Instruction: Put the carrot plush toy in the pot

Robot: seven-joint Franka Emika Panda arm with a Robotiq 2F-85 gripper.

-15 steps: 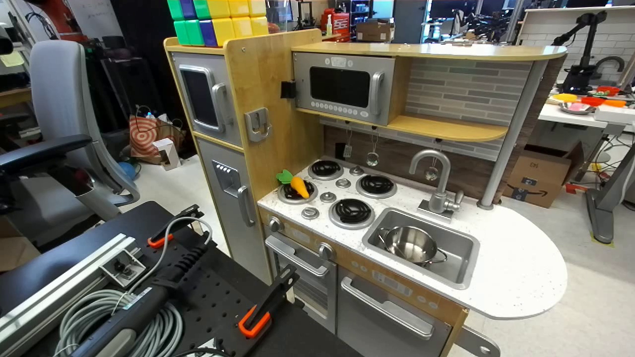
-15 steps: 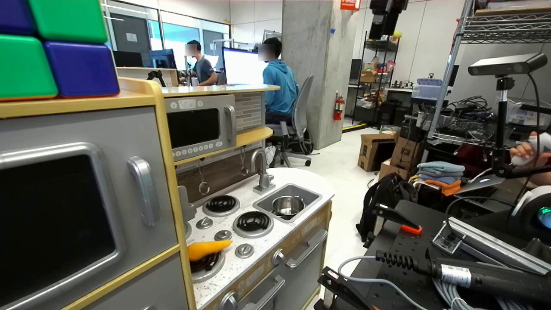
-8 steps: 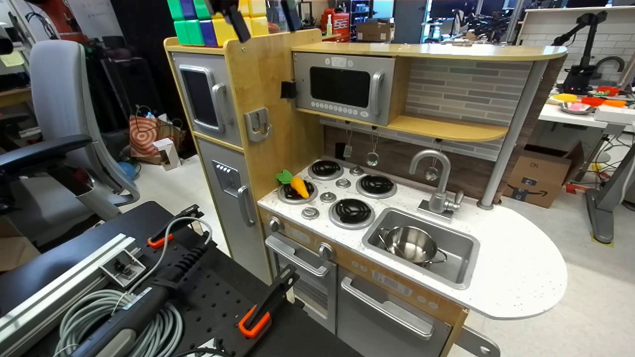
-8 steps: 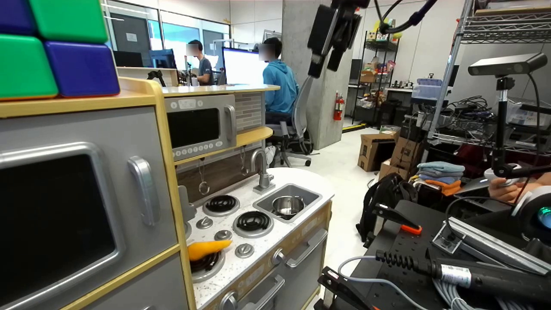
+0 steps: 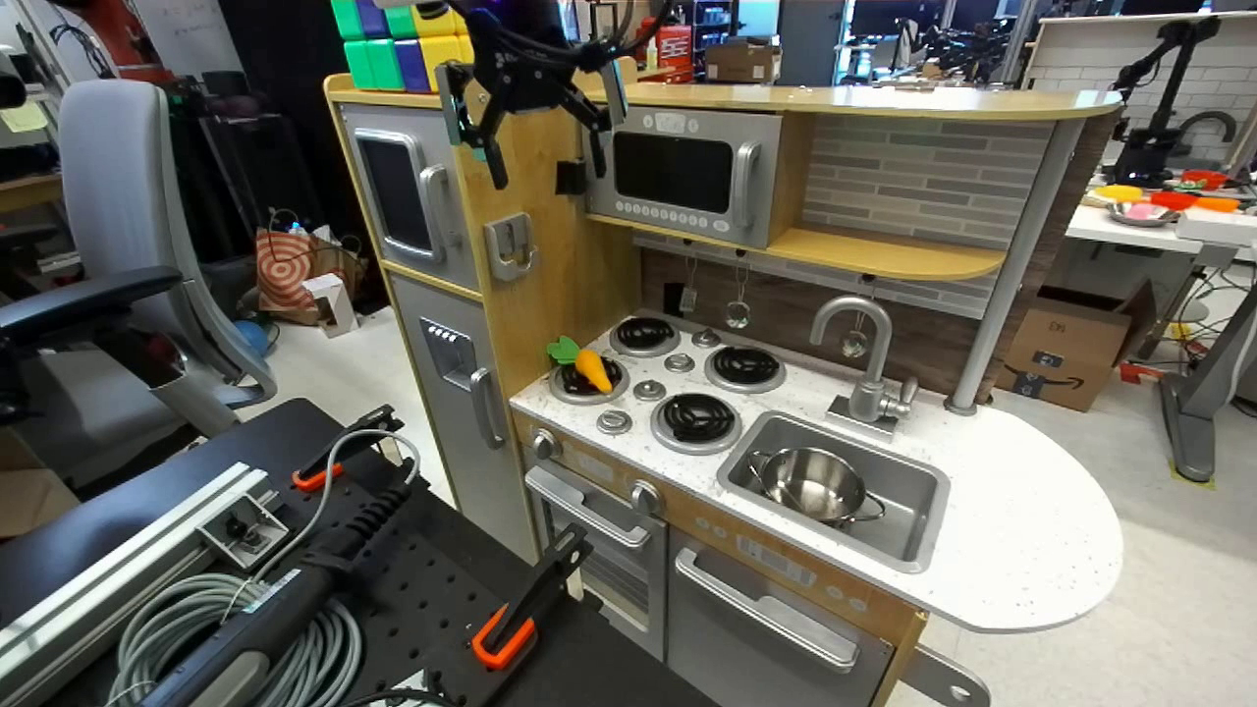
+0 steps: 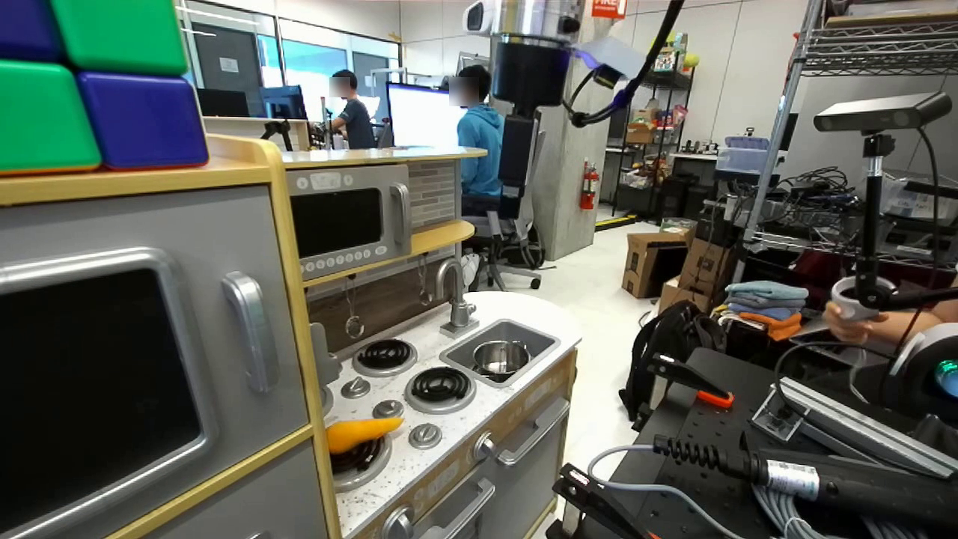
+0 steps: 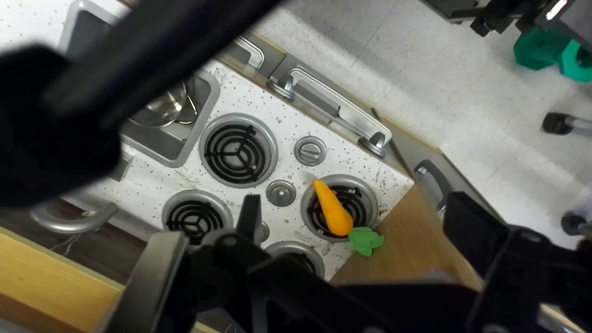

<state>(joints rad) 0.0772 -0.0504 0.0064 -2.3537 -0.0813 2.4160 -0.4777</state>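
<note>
The carrot plush toy (image 5: pixel 593 371) lies on a front burner beside the wooden side panel; it also shows in an exterior view (image 6: pixel 362 433) and in the wrist view (image 7: pixel 333 211), with its green leaves against the panel. The steel pot (image 5: pixel 813 483) stands in the sink and shows in an exterior view (image 6: pixel 501 358). In the wrist view the pot (image 7: pixel 163 110) is partly hidden by a dark arm part. My gripper (image 5: pixel 547 165) is open and empty, high above the stove, beside the microwave. In the wrist view the fingers (image 7: pixel 357 203) are wide apart, with the carrot between and beyond them.
The wooden side panel (image 5: pixel 550 187) rises beside the carrot's burner. The toy microwave (image 5: pixel 678 172) and a shelf (image 5: pixel 889 253) overhang the back of the stove. The faucet (image 5: pixel 874 358) stands behind the sink (image 5: pixel 928 535). Coloured blocks (image 5: pixel 403 64) sit atop the toy fridge.
My arm and gripper have come down from the top of the exterior views to above the stove. The carrot and pot have not moved.
</note>
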